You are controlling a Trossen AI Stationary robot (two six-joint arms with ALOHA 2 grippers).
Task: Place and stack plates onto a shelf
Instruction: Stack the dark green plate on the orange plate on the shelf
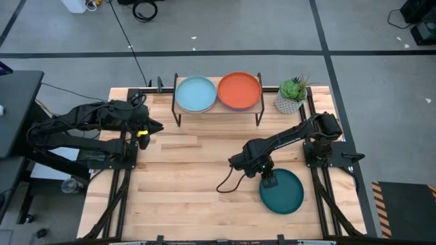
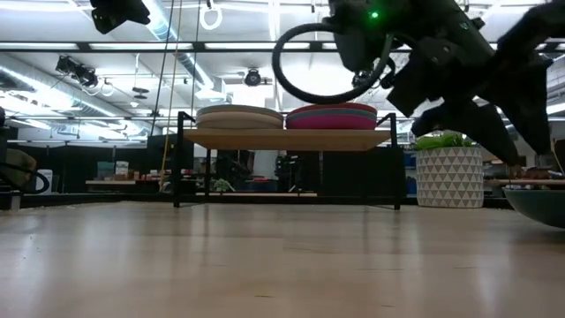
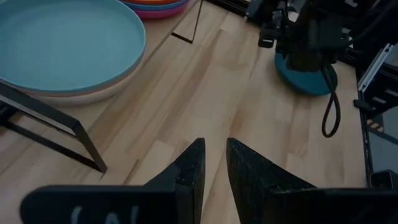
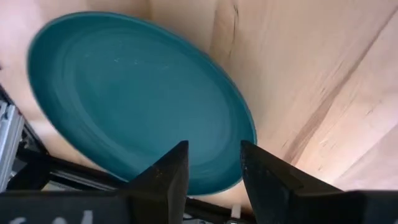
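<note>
1. High view: the right gripper [image 1: 270,181] hangs over the far-left rim of the dark teal plate [image 1: 285,192] on the table [image 1: 184,184], fingers apart astride the rim.
2. On the shelf [image 1: 218,109], the pale blue plate [image 1: 195,93] tops one stack and the orange plate [image 1: 239,90] the other.
3. Beside the shelf's left end, the left gripper [image 1: 144,133] hovers empty with a narrow gap between its fingers.

dark teal plate [image 2: 540,205] cut off (low view), lower stacked plates [image 2: 240,119] perhaps hidden
</note>
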